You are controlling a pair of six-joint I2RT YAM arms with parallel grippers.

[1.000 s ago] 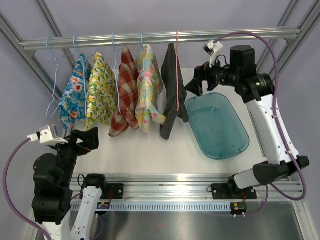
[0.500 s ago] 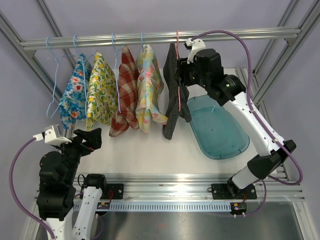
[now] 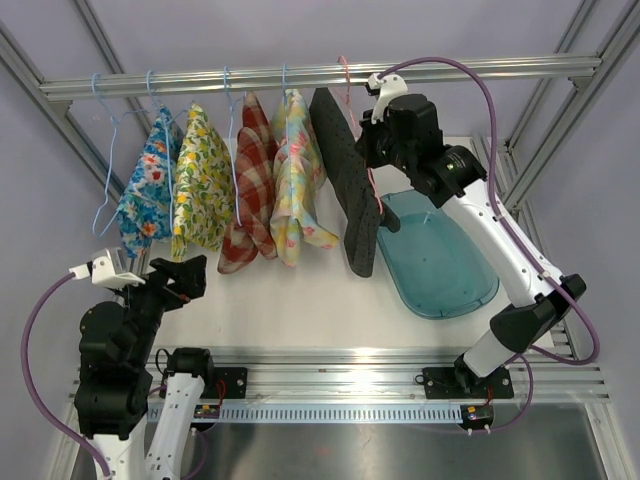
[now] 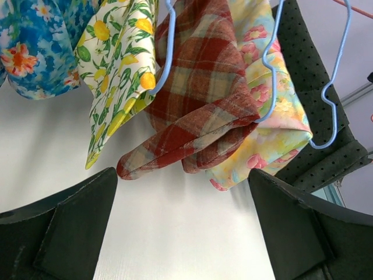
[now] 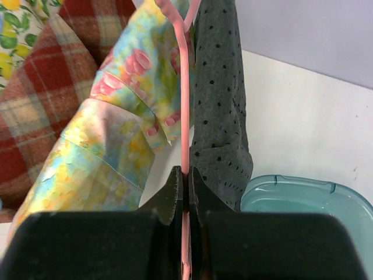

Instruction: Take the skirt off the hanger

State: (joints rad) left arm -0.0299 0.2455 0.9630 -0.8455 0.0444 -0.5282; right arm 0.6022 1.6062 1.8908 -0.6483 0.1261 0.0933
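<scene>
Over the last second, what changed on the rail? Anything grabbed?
The right end effector moved left to the pink hanger and shut on it. The hanger's dark dotted skirt then tilted, its lower end swinging right toward the blue bin. Unchanged: the four patterned skirts hang as before. The left end effector stays open and low, barely shifted.

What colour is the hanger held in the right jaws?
The hanger is pink, clearest in the right wrist view.
</scene>
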